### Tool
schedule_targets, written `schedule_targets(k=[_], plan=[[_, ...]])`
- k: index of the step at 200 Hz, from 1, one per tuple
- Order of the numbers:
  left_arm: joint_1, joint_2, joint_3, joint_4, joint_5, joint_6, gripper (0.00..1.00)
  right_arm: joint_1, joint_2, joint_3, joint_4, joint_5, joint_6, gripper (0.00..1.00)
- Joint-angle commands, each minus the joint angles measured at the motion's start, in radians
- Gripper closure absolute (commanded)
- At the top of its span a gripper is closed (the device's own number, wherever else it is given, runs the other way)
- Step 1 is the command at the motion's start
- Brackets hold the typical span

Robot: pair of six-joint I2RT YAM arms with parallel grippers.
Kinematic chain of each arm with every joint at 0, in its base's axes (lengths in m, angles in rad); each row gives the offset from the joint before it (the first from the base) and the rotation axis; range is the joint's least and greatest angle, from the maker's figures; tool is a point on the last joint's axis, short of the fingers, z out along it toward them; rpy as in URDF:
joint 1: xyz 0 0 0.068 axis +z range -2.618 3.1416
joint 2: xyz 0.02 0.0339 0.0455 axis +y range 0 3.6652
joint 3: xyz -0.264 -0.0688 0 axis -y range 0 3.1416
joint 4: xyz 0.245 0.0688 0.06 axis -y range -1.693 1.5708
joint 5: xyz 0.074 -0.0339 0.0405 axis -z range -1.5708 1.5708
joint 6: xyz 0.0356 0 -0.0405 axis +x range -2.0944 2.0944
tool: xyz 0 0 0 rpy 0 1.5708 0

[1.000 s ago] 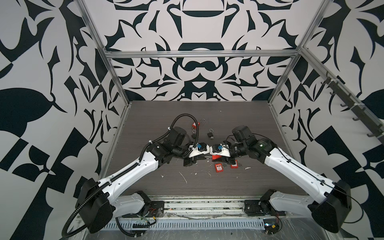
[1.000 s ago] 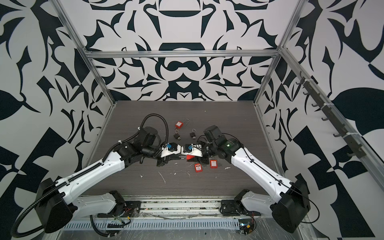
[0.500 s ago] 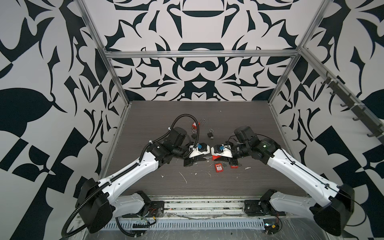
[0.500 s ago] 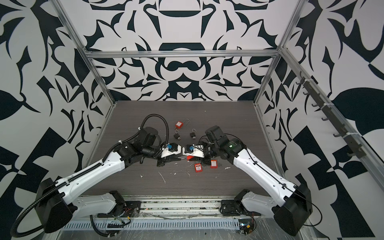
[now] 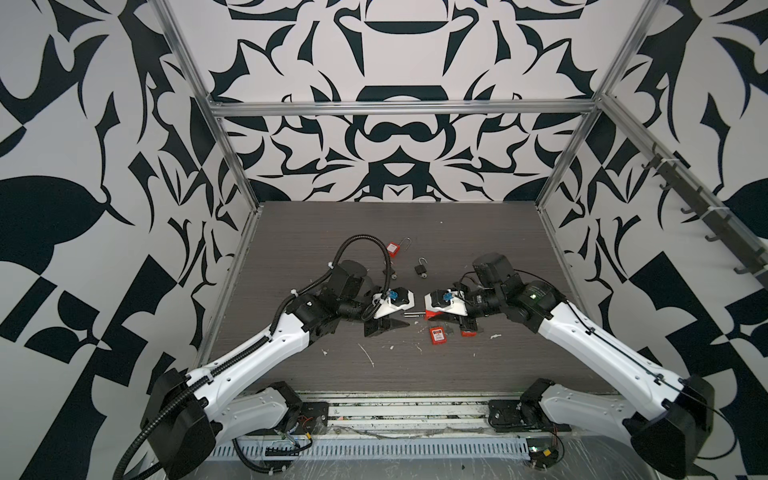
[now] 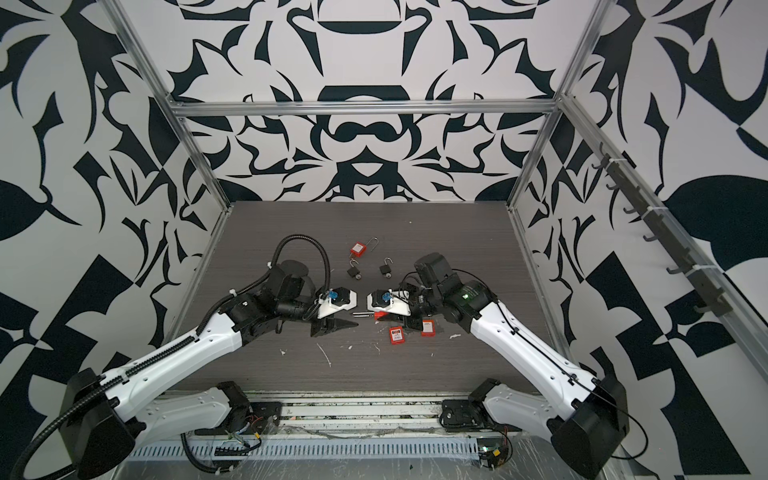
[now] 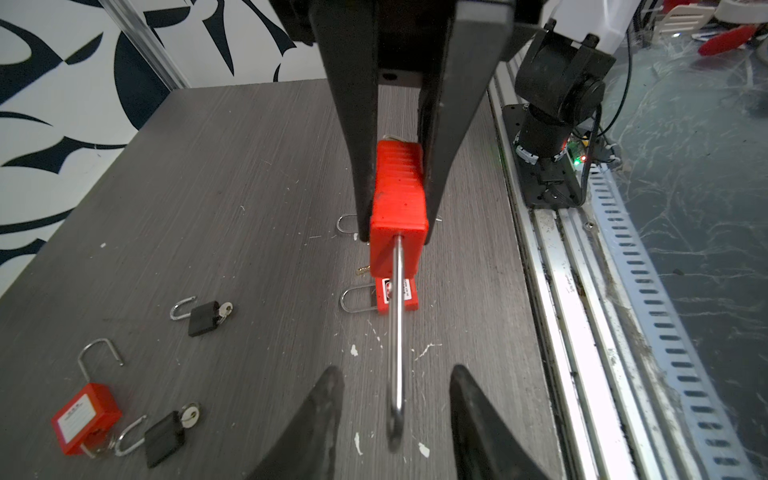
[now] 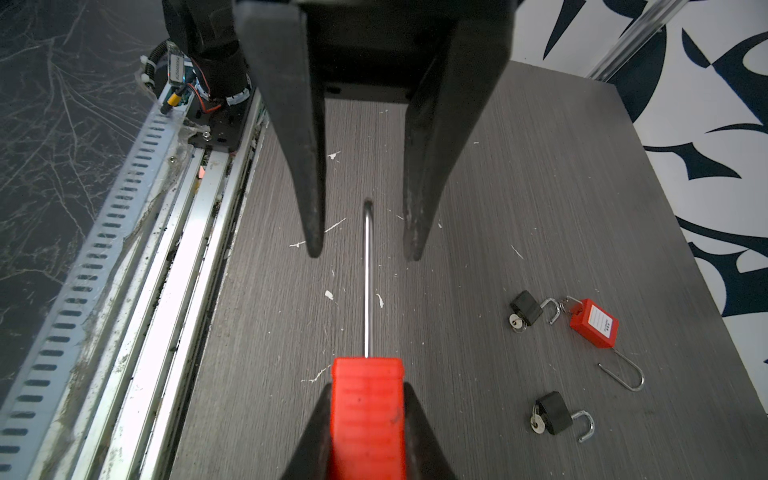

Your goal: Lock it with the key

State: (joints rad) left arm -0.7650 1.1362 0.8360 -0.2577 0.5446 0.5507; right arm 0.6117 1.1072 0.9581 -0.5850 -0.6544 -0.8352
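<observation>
four red padlocks | two black padlocks | right jaws clamped on one red padlock | left jaws apart, gripping nothing

High top views overlook the whole table; close wrist views face each other.

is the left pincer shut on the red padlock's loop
No, the left pincer stands open, with gaps either side of the loop of the red padlock.

Colour key: central padlock red, ribbed; shackle silver; small padlocks black; table dark grey wood grain, white-flecked; walls black-and-white foliage pattern; loose-lock label apparently white.
</observation>
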Motion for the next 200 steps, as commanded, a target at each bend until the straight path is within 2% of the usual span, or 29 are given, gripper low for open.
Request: schedule_targets(k=[1, 39, 68, 116, 156, 181, 200], plan=[[0.003, 0.017, -0.002, 0.045, 0.024, -0.022, 0.67, -0.003, -0.007, 0.005, 0.037, -0.054, 0.009, 0.93], [0.001, 0.017, -0.018, 0.053, 0.035, -0.034, 0.88, -0.003, -0.015, -0.001, 0.068, -0.079, 0.028, 0.94], [-0.010, 0.002, -0.033, 0.079, 0.033, -0.042, 0.98, -0.003, 0.005, 0.011, 0.072, -0.113, 0.042, 0.95], [-0.043, -0.051, -0.071, 0.118, -0.063, -0.016, 1.00, -0.015, 0.075, 0.061, -0.001, -0.186, 0.051, 0.95], [-0.048, -0.068, -0.096, 0.156, -0.079, -0.014, 1.00, -0.021, 0.110, 0.070, 0.056, -0.254, 0.086, 0.95], [-0.048, -0.058, -0.107, 0.169, -0.039, -0.029, 1.00, -0.021, 0.129, 0.064, 0.078, -0.241, 0.052, 0.96], [-0.048, -0.040, -0.095, 0.155, 0.014, -0.058, 1.00, -0.021, 0.104, 0.009, 0.203, -0.194, 0.052, 0.96]])
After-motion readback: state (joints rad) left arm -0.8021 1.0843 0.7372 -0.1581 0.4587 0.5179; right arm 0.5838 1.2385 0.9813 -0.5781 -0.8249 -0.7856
